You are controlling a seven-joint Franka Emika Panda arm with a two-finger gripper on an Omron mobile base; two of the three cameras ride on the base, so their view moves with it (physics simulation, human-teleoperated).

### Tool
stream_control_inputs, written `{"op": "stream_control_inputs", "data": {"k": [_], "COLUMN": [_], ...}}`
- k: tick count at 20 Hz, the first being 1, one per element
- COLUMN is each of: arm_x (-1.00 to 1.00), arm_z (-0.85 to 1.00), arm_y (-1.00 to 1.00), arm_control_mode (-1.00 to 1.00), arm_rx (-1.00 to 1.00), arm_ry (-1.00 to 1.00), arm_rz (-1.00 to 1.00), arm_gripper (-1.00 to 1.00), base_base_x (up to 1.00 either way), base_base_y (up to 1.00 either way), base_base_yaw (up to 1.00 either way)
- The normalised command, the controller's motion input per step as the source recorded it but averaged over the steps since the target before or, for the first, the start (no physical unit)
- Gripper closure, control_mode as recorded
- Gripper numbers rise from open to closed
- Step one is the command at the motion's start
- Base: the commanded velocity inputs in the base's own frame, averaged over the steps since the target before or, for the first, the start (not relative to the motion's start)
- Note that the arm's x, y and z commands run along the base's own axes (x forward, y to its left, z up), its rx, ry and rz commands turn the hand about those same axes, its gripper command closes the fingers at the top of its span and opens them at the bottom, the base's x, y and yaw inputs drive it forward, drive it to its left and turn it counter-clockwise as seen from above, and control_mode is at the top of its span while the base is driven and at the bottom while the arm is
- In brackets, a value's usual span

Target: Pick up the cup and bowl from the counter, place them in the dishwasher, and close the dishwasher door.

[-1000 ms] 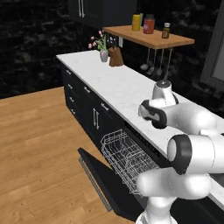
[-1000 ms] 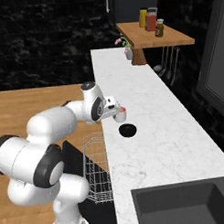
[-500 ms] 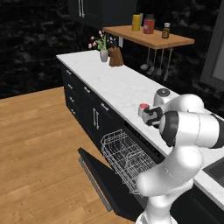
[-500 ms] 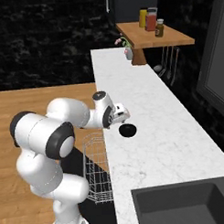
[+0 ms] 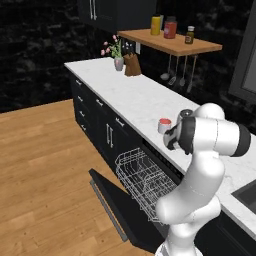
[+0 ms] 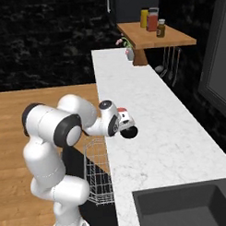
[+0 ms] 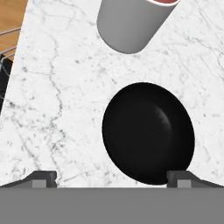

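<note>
The hand [image 7: 111,177] hangs just above the tabletop [image 7: 57,100] with its fingertips [image 7: 43,178] spread wide apart, holding nothing; the black bowl [image 7: 148,131] lies below and ahead of them, though whether either tip touches it cannot be told. The cup [image 7: 131,22] stands upright just beyond the bowl (red inside showing at its rim); both sit near the tabletop's front edge, above the open dishwasher [image 5: 150,182], whose door [image 5: 120,212] is folded down with the wire rack [image 5: 142,180] drawn out.
</note>
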Motion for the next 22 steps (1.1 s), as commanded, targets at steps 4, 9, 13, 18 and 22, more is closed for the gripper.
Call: {"op": "stream_control_inputs", "data": {"k": [4, 9, 13, 18, 22], "arm_x": [0.14, 0.32, 0.43, 0.35, 0.07], "arm_z": [-0.31, -0.17, -0.14, -0.21, -0.31], "arm_y": [-0.07, -0.11, -0.09, 0.00, 0.00], "arm_control_mode": [-1.00, -1.00, -1.00, -1.00, -1.00], "arm_rx": [0.00, 0.00, 0.00, 0.00, 0.00], "arm_ry": [0.00, 0.00, 0.00, 0.01, 0.05], "arm_rz": [0.00, 0.00, 0.00, 0.00, 0.00], "arm_gripper": [-1.00, -1.00, -1.00, -1.00, 1.00], "base_base_x": [0.00, 0.00, 0.00, 0.00, 0.00], "base_base_y": [0.00, 0.00, 0.00, 0.00, 0.00], "base_base_yaw": [0.00, 0.00, 0.00, 0.00, 0.00]}}
